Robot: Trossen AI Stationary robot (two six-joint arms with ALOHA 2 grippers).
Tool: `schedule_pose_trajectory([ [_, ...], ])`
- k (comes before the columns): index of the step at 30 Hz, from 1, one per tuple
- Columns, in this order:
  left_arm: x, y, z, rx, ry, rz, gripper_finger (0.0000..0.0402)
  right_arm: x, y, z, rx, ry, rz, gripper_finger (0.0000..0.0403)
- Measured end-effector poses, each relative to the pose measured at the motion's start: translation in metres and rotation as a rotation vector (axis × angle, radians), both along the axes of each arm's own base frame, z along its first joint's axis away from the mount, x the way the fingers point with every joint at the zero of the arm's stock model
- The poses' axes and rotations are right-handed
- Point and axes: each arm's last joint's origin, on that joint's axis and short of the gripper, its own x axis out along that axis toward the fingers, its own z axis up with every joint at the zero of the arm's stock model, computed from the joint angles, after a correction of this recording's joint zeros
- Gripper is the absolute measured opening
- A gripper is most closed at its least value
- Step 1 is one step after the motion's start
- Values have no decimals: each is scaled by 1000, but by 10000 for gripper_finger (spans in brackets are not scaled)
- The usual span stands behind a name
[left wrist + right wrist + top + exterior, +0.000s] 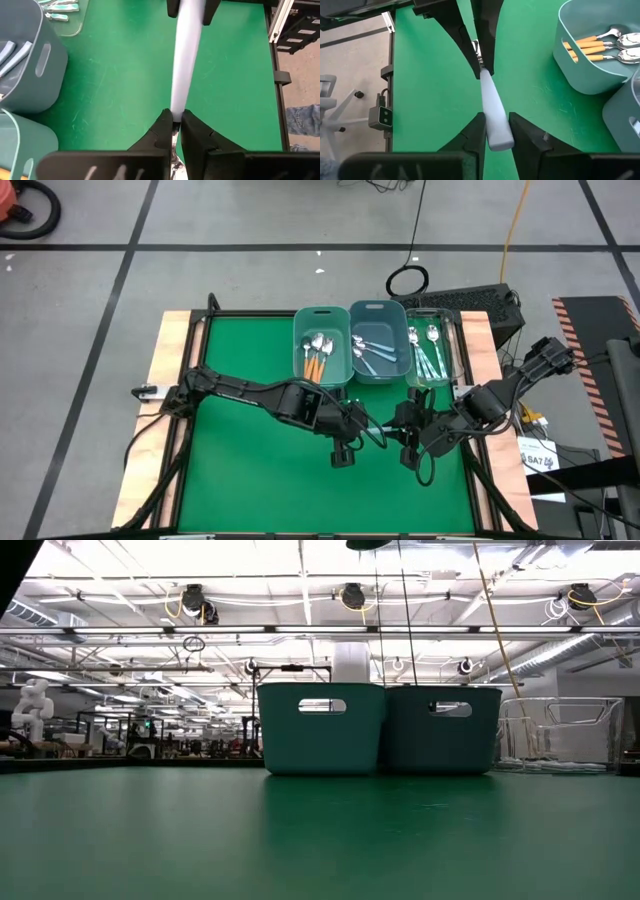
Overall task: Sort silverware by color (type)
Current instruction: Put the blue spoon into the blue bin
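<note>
A spoon with a light blue handle (pixel 186 60) hangs in the air between my two grippers, above the green table's near middle. My left gripper (pixel 173 122) is shut on its metal end. My right gripper (pixel 497 131) is closed on the handle's free end. In the high view the left gripper (pixel 362 430) and the right gripper (pixel 405 430) face each other closely. The spoon's bowl is hidden behind the left fingers. More silverware lies sorted in containers at the far edge. My left gripper pinches the spoon's thin metal neck (pixel 477 50), just past the handle's narrow end, between its two fingertips. The fingers slant down and lie along the spoon, which is lifted clear of the table. My right gripper pinches the handle's wide free end (pixel 496 136) between its two fingers (pixel 476 131). The fingers come slanting down from the opposite side, along the handle. The spoon spans the gap between both grippers.
At the far edge stand a teal-green bin (pixel 320 345) with orange-handled spoons, a blue-grey bin (pixel 377 340) with light blue ones, and a clear tray (pixel 432 345) with teal-green ones. Green table surface (pixel 250 470) spreads to the left and near side.
</note>
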Motion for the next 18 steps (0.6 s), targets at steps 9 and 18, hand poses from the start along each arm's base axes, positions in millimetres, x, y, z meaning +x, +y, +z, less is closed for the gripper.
schedule_pose_trajectory([
  [9, 0, -1, 0, 1, -13, 64, 182, 0, 0, 0, -6, 3, -7, 57],
  [18, -6, 1, 8, -73, -22, 183, 255, -4, -2, -1, 73, 32, -63, 56],
])
